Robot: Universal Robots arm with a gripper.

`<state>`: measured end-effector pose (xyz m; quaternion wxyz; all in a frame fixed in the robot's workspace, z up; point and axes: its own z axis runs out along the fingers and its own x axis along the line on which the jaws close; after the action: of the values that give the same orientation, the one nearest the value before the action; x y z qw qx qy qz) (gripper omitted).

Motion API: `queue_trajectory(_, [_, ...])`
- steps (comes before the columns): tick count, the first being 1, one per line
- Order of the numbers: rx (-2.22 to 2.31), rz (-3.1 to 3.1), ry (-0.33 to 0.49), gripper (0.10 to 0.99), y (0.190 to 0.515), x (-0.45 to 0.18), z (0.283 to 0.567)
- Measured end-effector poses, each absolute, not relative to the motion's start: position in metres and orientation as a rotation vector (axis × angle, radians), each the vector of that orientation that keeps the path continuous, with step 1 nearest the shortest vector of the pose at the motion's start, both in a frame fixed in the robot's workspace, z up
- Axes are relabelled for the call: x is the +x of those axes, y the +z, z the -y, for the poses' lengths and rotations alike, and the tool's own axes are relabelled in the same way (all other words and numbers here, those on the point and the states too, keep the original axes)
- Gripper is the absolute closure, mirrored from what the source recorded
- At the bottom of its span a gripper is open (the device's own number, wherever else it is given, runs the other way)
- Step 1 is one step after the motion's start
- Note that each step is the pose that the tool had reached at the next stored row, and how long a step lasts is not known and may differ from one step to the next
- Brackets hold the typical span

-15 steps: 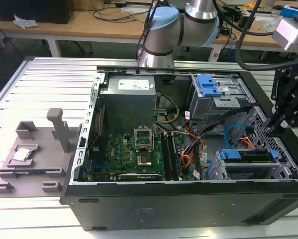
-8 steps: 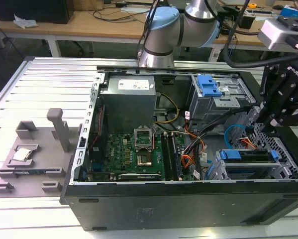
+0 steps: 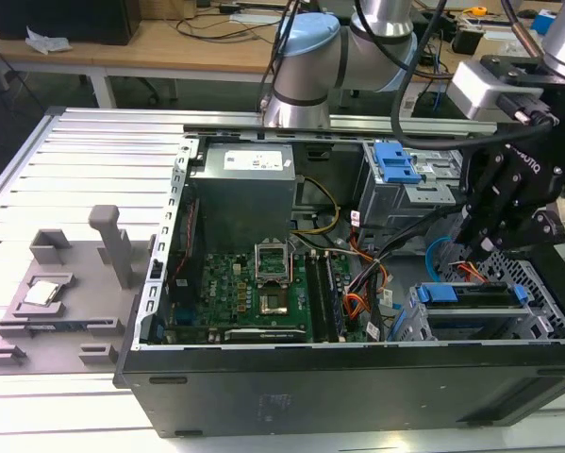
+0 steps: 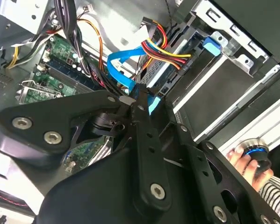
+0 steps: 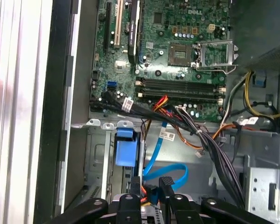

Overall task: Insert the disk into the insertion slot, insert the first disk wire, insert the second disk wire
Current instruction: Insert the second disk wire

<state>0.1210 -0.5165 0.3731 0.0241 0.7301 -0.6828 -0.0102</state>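
- The open computer case (image 3: pixel 357 377) lies on its side on the ribbed metal tabletop (image 3: pixel 84 160), with the green motherboard (image 3: pixel 254 288) flat in its middle.
- The disk (image 3: pixel 471 294), edged by its bright blue carrier, sits inside the insertion slot (image 3: pixel 546 283), the grey perforated cage at the case's corner toward the exterior view's right.
- The hand (image 3: pixel 480 236) hangs just above the back edge of the disk, on the cage's far side in the exterior view.
- In the second wrist view its fingers (image 4: pixel 147 140) are partly open beside a light blue flat cable (image 4: pixel 123 70); whether they pinch a connector there I cannot tell.
- A bundle of red, yellow and black power wires (image 4: pixel 165 51) runs to the disk's rear, just beside that blue cable.
- In the first wrist view the blue carrier tab (image 5: pixel 125 147) lies between the motherboard and the fingers.
- A person's hand (image 4: pixel 245 161) rests on a round knob outside the case.
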Motion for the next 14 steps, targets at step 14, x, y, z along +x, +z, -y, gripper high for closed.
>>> queue_trajectory(14, [2.259,2.112,-0.03,0.922,0.373,0.121,0.527])
